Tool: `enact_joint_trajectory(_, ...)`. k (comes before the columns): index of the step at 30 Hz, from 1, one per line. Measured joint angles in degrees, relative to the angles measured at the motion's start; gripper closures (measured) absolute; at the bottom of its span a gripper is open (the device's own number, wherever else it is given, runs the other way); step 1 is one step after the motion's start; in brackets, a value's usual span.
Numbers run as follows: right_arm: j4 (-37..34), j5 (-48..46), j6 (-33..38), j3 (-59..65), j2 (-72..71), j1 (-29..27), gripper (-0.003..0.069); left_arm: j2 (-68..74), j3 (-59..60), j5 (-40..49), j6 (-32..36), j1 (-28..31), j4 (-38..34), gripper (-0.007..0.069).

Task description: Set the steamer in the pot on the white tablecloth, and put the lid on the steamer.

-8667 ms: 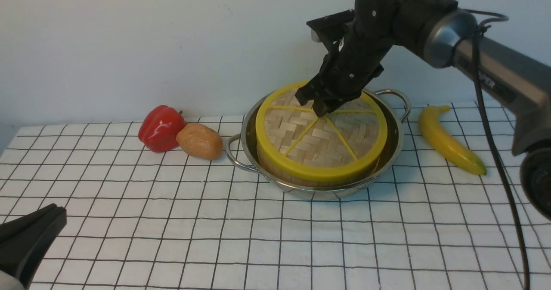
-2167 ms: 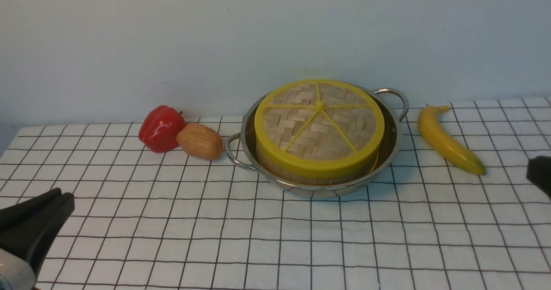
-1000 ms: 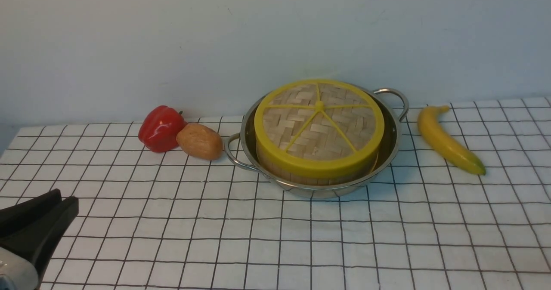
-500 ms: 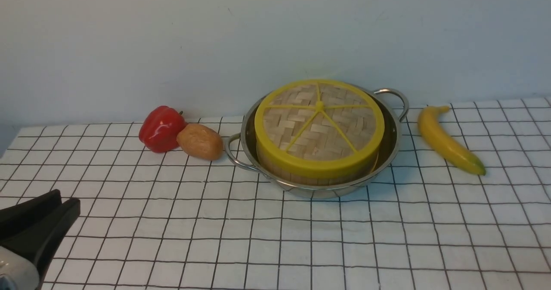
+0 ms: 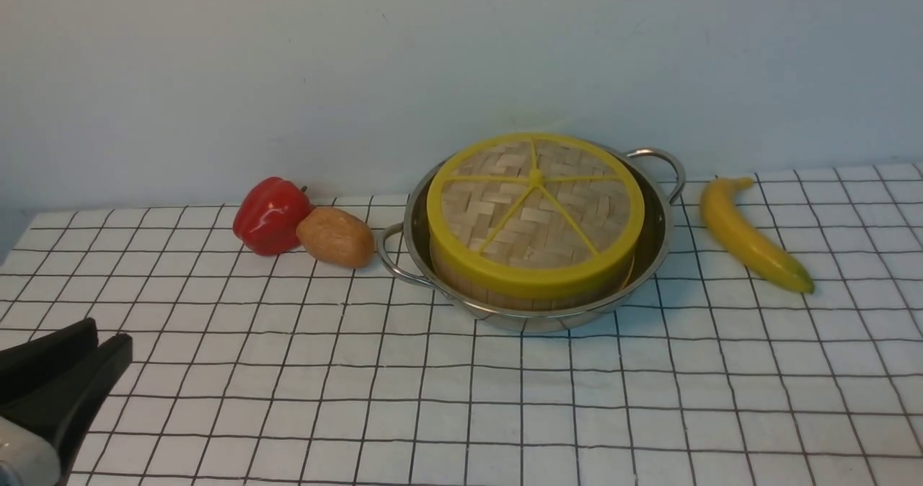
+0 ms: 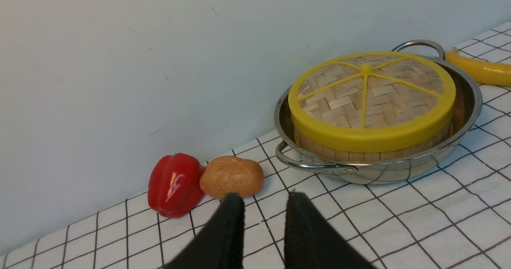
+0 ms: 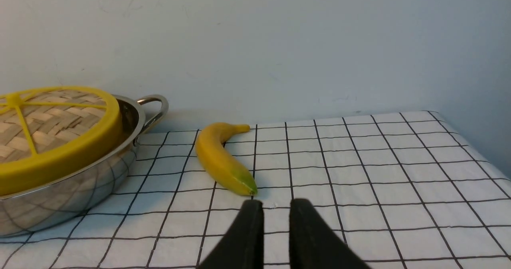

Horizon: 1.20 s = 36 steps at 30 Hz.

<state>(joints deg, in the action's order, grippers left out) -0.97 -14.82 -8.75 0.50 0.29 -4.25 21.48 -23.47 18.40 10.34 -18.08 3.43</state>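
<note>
Front view: the lid (image 5: 534,208) caps the steamer (image 5: 505,293) inside the pot (image 5: 652,241), well ahead of my left end effector (image 5: 101,349), jaws slightly parted, empty. Lid judged light, stiff; grip its centre knob

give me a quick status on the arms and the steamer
Left gripper fingers apart, empty; right gripper fingers slightly apart, empty. Lid on steamer, steamer in pot. Nothing in the way.
</note>
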Motion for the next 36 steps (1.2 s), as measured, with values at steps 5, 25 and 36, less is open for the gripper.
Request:
enact_joint_trajectory(5,0.0,0.0,0.0,0.0,0.0,0.0,0.0530,-8.0,0.1,3.0,0.9,10.2,0.0,0.0466)
enact_joint_trajectory(25,0.0,0.1,-0.2,0.0,0.1,0.0,0.0489,-21.5,23.9,-9.2,1.7,20.9,0.1,0.0455)
enact_joint_trajectory(36,0.0,0.1,-0.4,0.0,0.1,0.0,0.0470,-21.5,23.9,-9.3,1.7,20.9,0.1,0.0434)
